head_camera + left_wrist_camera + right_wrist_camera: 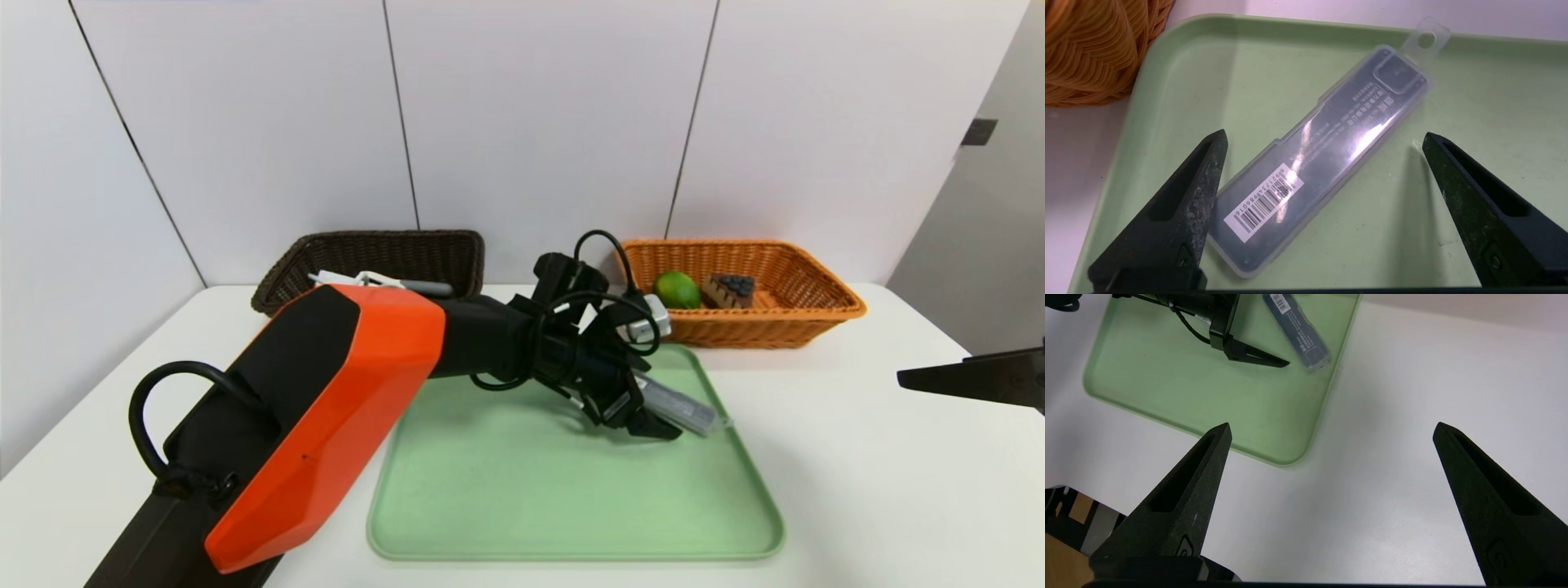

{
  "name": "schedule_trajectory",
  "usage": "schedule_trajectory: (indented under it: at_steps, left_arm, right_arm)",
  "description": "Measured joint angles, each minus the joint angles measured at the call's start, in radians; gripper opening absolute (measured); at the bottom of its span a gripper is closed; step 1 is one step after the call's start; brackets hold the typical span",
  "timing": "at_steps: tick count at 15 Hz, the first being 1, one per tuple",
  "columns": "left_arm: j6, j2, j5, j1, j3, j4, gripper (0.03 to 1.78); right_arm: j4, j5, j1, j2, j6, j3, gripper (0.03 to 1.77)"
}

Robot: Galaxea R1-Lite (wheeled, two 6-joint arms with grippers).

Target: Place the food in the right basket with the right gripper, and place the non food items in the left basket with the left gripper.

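I have the left gripper (1325, 139) reaching out over the pale green rounded plastic tray (522, 506) in the middle of the white table (882, 490). Its two black pointed fingers (1180, 204) stand spread wide, one on each side of the clear flat plastic case with a dark insert and a white barcode sticker (1323, 159). From the left wrist camera I see the case lying flat and slanted on the tray floor, between the fingers, with its hang tab end toward the tray's rim. Nothing is gripped. I cannot tell whether the finger next to the barcode end touches the case.

In the head view the case (682, 408) sits near the tray's right far corner, just past the fingertips of the left gripper (653, 426).

The dark brown woven basket (384, 257) stands at the back left of the table and holds a white and grey item (375, 282) I cannot identify. The orange woven basket (735, 327) stands at the back right, with a green round fruit (676, 289) and a brown wedge of cake topped with dark berries (729, 290) inside it.

The right gripper (1331, 435) hangs over bare table to the right of the tray, well apart from everything, its fingers (1180, 506) also wide apart and holding nothing.
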Motion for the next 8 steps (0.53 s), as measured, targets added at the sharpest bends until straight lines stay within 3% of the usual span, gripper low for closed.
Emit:
schedule_trajectory:
  at_steps: [8]
  left_arm:
    - [0.000, 0.005, 0.000, 0.000, 0.000, 0.001, 1.69]
  right_arm:
    - [0.000, 0.001, 0.000, -0.001, 0.000, 0.000, 1.70]
